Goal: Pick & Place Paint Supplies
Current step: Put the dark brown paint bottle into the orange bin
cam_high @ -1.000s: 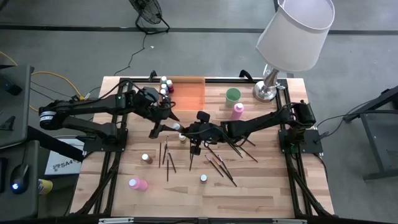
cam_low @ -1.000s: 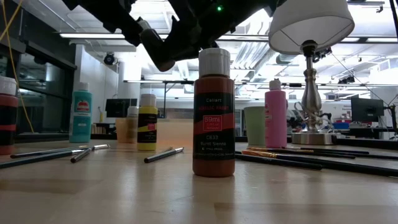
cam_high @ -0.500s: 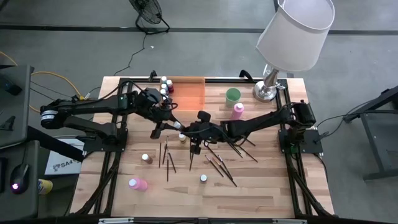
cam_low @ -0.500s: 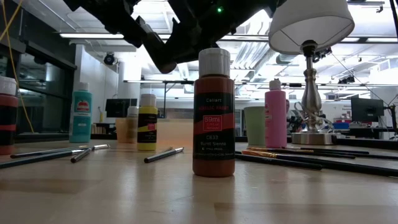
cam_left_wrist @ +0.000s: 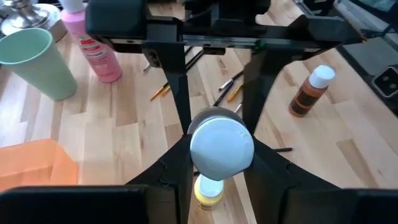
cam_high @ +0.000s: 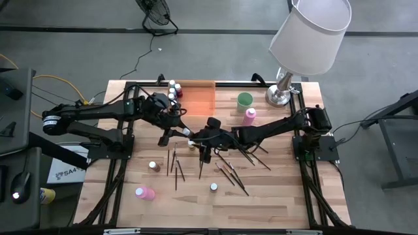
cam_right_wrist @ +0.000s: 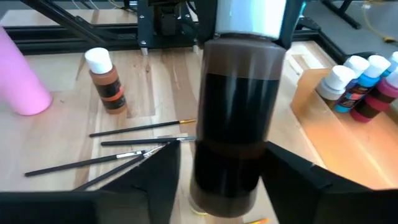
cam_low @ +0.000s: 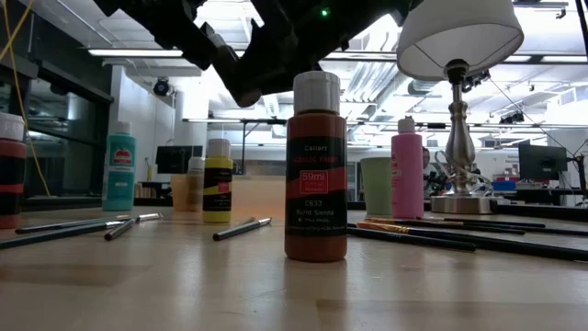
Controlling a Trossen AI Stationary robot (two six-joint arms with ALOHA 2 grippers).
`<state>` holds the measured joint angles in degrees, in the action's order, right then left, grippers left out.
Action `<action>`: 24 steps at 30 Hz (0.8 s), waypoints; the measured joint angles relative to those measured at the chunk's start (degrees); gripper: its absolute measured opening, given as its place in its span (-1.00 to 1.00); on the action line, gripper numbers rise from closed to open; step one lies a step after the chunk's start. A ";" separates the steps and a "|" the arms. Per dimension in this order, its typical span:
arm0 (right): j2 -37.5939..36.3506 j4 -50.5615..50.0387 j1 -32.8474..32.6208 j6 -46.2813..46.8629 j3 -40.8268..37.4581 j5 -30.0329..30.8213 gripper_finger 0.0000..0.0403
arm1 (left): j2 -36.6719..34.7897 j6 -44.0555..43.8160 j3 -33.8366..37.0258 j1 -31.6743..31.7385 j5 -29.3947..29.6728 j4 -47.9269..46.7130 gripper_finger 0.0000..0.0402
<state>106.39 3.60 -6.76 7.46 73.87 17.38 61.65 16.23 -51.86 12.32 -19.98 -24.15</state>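
A dark brown paint bottle (cam_right_wrist: 239,112) with a white cap (cam_left_wrist: 222,146) hangs above the table's middle, between my two grippers. My left gripper (cam_high: 183,129) is shut on its cap end. My right gripper (cam_high: 196,138) is open, with one finger on either side of the bottle's body (cam_right_wrist: 236,168) and a gap showing on one side. Below them a yellow bottle (cam_left_wrist: 208,190) stands on the table. Thin dark paintbrushes (cam_high: 228,171) lie scattered on the wood. A brown bottle (cam_high: 153,166) stands upright toward the near left. My left gripper pinches the bottle's white cap end (cam_left_wrist: 198,152) between its two fingers (cam_left_wrist: 177,165). The fingers come from the table's left, slanting a little down. The bottle sticks out roughly along the fingers, toward my right gripper, lifted clear of the table.
An orange tray (cam_high: 199,98) at the far edge has several bottles (cam_high: 173,88) at its left end. A green cup (cam_high: 244,100), a pink bottle (cam_high: 250,115) and a lamp (cam_high: 287,85) stand at the far right. A pink bottle (cam_high: 145,193) stands near the front left.
My left gripper has shut on the bottle's cap end. After that my right gripper's fingers have parted from the bottle's body. Both arms have stayed in place, and the bottle still hangs above the table.
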 joint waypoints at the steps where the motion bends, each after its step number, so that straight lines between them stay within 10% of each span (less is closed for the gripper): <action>1: 0.00 -0.27 0.00 0.23 0.02 -0.08 0.10 | 0.00 -0.03 0.01 0.00 0.77 0.01 -0.45; 13: -5.41 -21.40 0.28 10.78 0.04 4.38 0.48 | 0.07 0.82 0.02 1.01 25.67 -2.89 -0.45; 24: -7.12 -23.84 -0.09 10.95 0.04 7.20 0.42 | 6.71 1.94 -1.86 17.40 23.18 -4.03 -0.45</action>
<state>99.26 -20.24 -6.85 18.41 73.91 24.58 68.36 18.17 -53.72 29.72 3.19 -28.18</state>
